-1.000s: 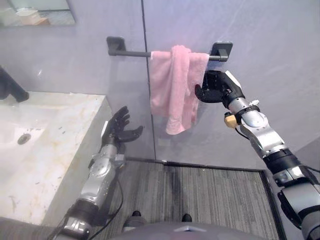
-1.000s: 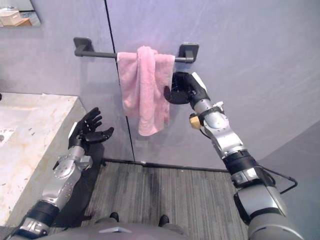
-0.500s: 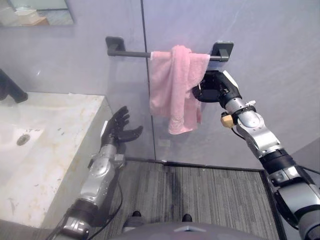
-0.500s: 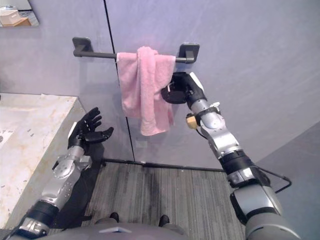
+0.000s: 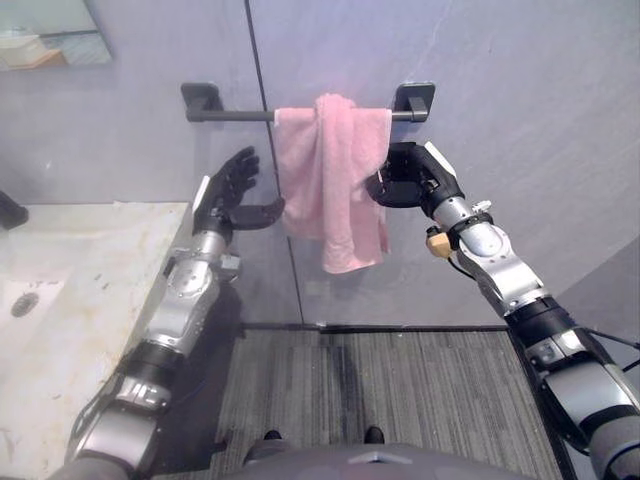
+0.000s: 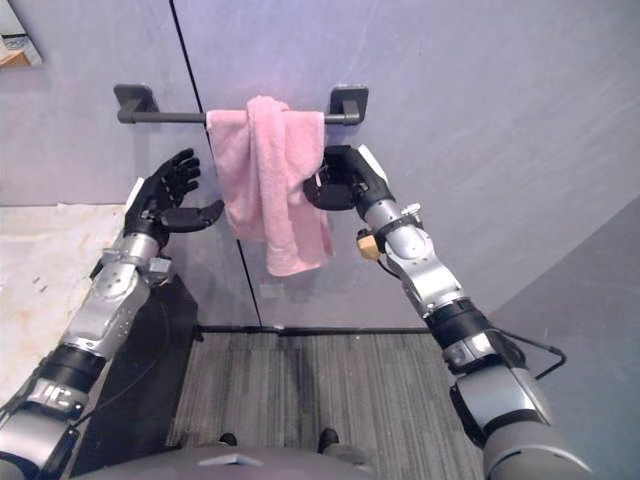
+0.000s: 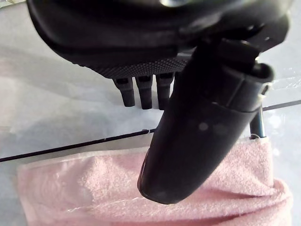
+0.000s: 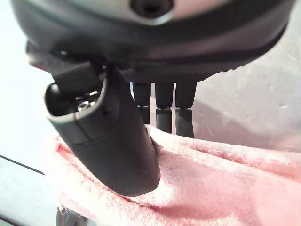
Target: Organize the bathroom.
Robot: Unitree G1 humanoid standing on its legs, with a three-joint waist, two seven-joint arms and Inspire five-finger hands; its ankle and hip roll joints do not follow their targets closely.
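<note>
The right hand point(image 5: 405, 178) sits just right of centre in the left eye view, its fingers and thumb pinching the right edge of the pink towel point(image 5: 335, 180); in its wrist view the thumb lies on the cloth with the fingers point(image 8: 164, 113) going behind it. The left hand point(image 5: 232, 193) is raised at centre left, fingers spread and straight, thumb pointing toward the towel's left edge, near it but holding nothing (whether the thumb tip touches the cloth cannot be told).

The towel hangs bunched and uneven over the right half of a dark towel bar point(image 5: 230, 115) in the upper middle of the frame, fixed to a grey wall point(image 5: 520, 90). A pale marble counter point(image 5: 90, 260) fills the lower left, and a grey striped floor point(image 5: 400, 390) runs along the bottom.
</note>
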